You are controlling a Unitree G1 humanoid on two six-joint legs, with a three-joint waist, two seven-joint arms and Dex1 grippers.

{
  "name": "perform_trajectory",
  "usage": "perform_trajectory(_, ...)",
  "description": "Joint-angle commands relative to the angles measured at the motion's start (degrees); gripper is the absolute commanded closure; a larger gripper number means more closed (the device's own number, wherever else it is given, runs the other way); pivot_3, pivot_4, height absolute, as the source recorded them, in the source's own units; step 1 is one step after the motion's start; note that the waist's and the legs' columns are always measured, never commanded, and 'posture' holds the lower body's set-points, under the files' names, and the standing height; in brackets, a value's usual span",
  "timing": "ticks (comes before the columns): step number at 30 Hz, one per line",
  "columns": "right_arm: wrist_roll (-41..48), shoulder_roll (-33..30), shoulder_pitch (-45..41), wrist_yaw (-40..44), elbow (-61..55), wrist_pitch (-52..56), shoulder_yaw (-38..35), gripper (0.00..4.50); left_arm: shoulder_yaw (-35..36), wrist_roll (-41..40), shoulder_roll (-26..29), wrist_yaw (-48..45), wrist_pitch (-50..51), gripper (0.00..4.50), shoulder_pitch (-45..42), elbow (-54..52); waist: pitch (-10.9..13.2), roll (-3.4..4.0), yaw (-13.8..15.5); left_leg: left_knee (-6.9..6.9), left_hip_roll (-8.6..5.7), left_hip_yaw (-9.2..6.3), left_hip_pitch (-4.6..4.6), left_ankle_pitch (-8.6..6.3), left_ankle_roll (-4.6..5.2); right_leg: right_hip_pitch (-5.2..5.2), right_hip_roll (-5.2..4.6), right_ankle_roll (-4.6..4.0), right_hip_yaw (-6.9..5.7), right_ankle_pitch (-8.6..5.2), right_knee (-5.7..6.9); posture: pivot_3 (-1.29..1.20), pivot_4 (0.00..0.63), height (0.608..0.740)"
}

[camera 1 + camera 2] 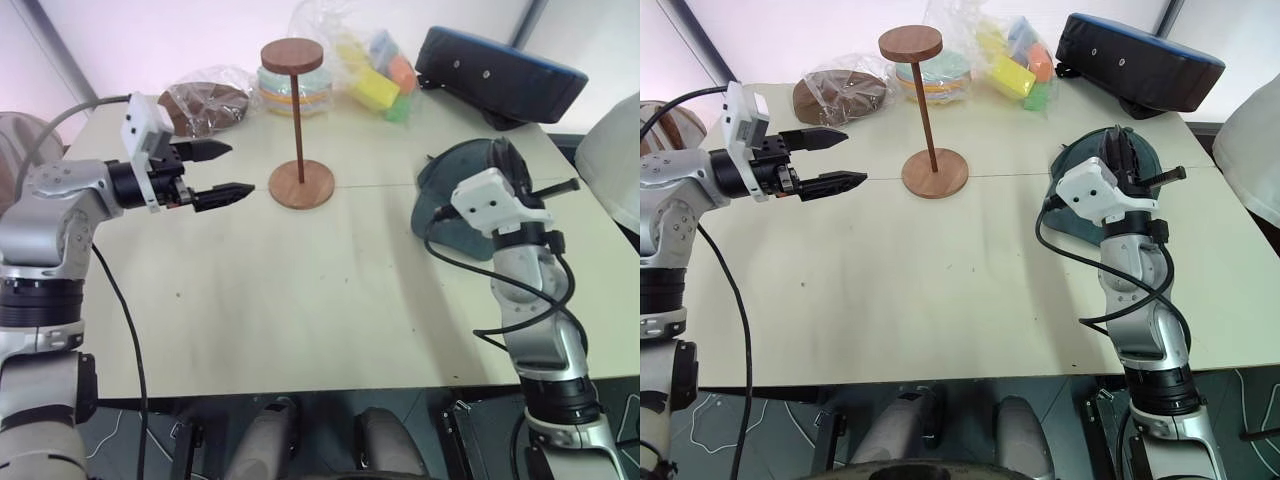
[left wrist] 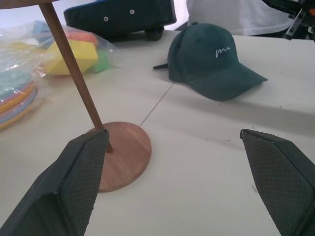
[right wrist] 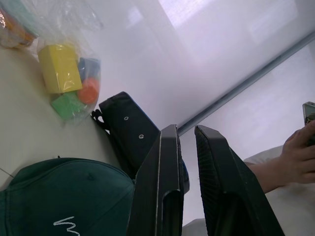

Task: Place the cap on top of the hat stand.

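cap (image 2: pixel 209 61) lies on table beneath raised, closed right gripper (image 1: pixel 1126 152).

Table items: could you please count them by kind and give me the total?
Cap: 1
Hat stand: 1
Brown disc wrapped in clear plastic: 1
Bag of coloured foam blocks: 1
Stack of coloured plates in plastic: 1
Dark padded case: 1
Total: 6
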Motion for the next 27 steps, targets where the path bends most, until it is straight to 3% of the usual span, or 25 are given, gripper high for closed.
perform_trajectory(1, 5.6, 2.4, 0.8, 5.4, -4.6, 6.3, -3.3, 3.99, 2.2, -1.0, 0.5, 0.1, -0.2, 0.00, 0.1, -2.1, 0.0, 0.00, 0.0, 0.01, 0.00, 0.00, 0.00, 0.00, 0.00, 0.01, 0.00, 0.00, 0.00, 0.00, 0.00, 0.00, 0.150, 0.740)
perform_trajectory(6, 15.8, 8.4, 2.0, 13.7, -12.6, 22.2, -6.5, 3.99, 2.1, -1.1, 0.4, 0.1, 0.0, 0.00, 0.4, -2.3, 0.0, 0.01, 0.0, 0.01, 0.02, -0.01, 0.00, -0.12, 0.20, 0.01, -0.03, 0.00, 0.00, 0.00, 0.00, 0.00, 0.150, 0.740)
perform_trajectory(7, 17.2, 8.6, 2.4, 15.3, -14.3, 24.9, -6.9, 3.75, 2.1, -1.1, 0.3, 0.2, 0.0, 0.00, 0.5, -2.3, 0.0, 0.01, 0.0, 0.01, 0.01, 0.00, 0.00, -0.12, 0.20, -0.01, -0.03, 0.00, 0.01, 0.00, 0.02, 0.00, 0.150, 0.740)
perform_trajectory(9, 18.8, 7.1, 3.6, 18.2, -16.9, 28.2, -6.6, 3.18, 2.0, -1.2, 0.2, 0.2, 0.1, 0.00, 0.6, -2.4, 0.0, 0.01, 0.1, 0.01, 0.01, -0.01, 0.00, -0.12, 0.20, -0.01, -0.05, 0.00, 0.01, 0.00, 0.02, 0.00, 0.150, 0.740)
perform_trajectory(15, 21.9, 1.5, 11.2, 24.0, -23.8, 34.1, -7.4, 0.25, 1.8, -1.2, 0.0, 0.1, 0.0, 0.00, 1.3, -2.7, 0.0, 0.01, 0.3, 0.01, -0.02, -0.01, -0.01, -0.15, 0.24, 0.01, -0.16, 0.00, -0.02, 0.00, 0.00, 0.00, 0.150, 0.740)
perform_trajectory(16, 22.0, 0.7, 12.2, 24.4, -24.3, 34.1, -7.6, 0.06, 1.8, -1.2, 0.0, 0.1, 0.1, 0.00, 1.4, -2.8, 0.0, 0.01, 0.2, 0.00, -0.02, -0.01, -0.01, -0.15, 0.25, 0.00, -0.18, 0.00, -0.02, 0.00, 0.00, 0.00, 0.150, 0.740)
perform_trajectory(21, 18.3, -5.8, 19.4, 24.0, -24.4, 27.7, -6.9, 0.06, 1.7, -1.3, -0.3, 0.2, 0.2, 0.00, 1.9, -3.2, 0.0, 0.01, 0.3, -0.01, -0.02, -0.01, -0.01, -0.15, 0.25, 0.01, -0.19, 0.00, -0.03, 0.00, 0.00, 0.00, 0.150, 0.740)
perform_trajectory(24, 11.2, -12.5, 23.7, 21.4, -21.4, 17.8, -4.8, 0.06, 1.7, -1.2, -0.6, 0.3, 0.0, 0.00, 2.2, -3.3, 0.0, 0.01, 0.2, -0.01, -0.04, 0.00, -0.01, -0.16, 0.25, 0.01, -0.22, 0.00, -0.03, 0.00, -0.01, 0.00, 0.150, 0.740)
perform_trajectory(27, 9.0, -14.1, 25.2, 19.8, -20.0, 13.9, -4.4, 0.06, 1.6, -1.1, -0.7, 0.4, -0.1, 0.00, 2.3, -3.3, 0.0, -0.01, 0.2, 0.00, -0.02, -0.01, 0.00, -0.15, 0.25, 0.03, -0.20, 0.00, -0.07, -0.01, -0.02, 0.00, 0.150, 0.740)
